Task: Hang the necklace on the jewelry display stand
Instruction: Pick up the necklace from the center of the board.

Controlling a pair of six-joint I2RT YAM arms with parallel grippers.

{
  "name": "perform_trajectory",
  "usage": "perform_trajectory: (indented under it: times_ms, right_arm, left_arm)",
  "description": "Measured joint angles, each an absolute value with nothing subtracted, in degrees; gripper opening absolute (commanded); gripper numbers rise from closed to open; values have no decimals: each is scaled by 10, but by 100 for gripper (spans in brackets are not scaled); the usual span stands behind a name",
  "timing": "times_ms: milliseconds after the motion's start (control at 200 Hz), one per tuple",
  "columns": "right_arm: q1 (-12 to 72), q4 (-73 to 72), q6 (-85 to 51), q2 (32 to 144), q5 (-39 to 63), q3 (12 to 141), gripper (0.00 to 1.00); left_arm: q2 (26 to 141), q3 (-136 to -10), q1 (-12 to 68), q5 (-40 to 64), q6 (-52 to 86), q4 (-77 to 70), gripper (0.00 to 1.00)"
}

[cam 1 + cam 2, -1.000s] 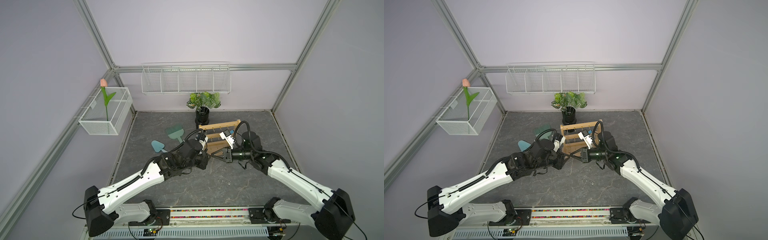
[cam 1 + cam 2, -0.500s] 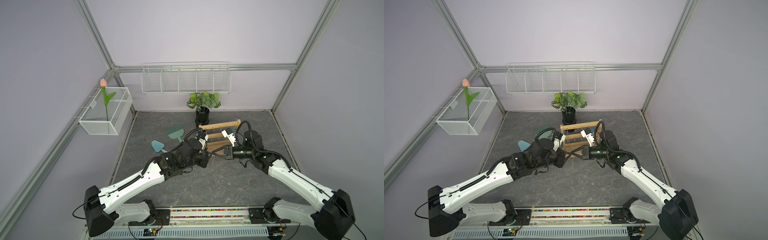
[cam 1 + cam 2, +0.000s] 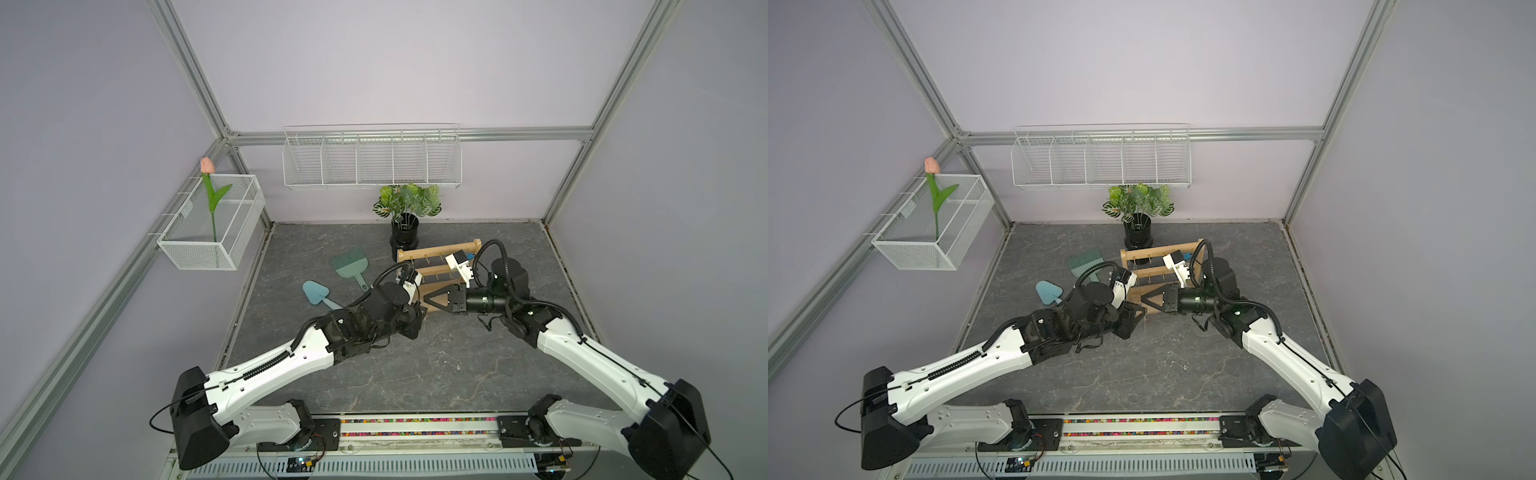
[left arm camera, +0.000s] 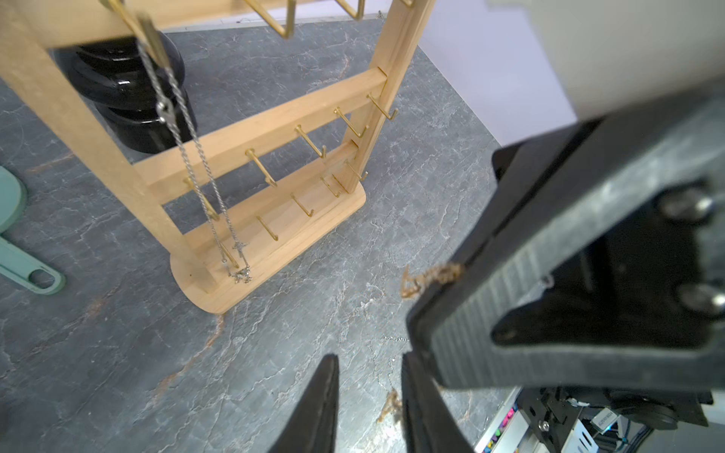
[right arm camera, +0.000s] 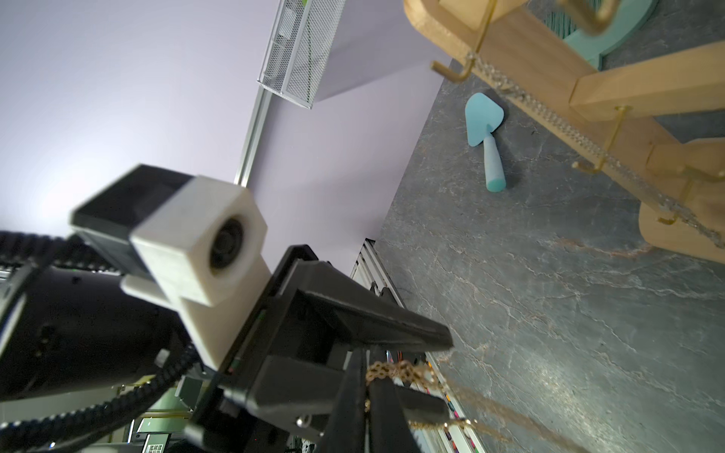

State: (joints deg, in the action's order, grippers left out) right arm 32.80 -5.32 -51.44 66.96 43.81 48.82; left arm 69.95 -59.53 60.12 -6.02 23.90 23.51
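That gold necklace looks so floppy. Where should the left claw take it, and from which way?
Probably where the gold necklace hangs in loose strands below the right gripper, which pinches a bunch of links. The left gripper should come in sideways, open jaws straddling that thin straight run.
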Motion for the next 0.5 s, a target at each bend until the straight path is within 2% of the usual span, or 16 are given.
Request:
perform_trajectory:
  times_ms: [505]
  right_arm:
    - [327,-65,-522,670,450,509,7]
  left_arm:
    - [674,-569,601,-95,221,178,34]
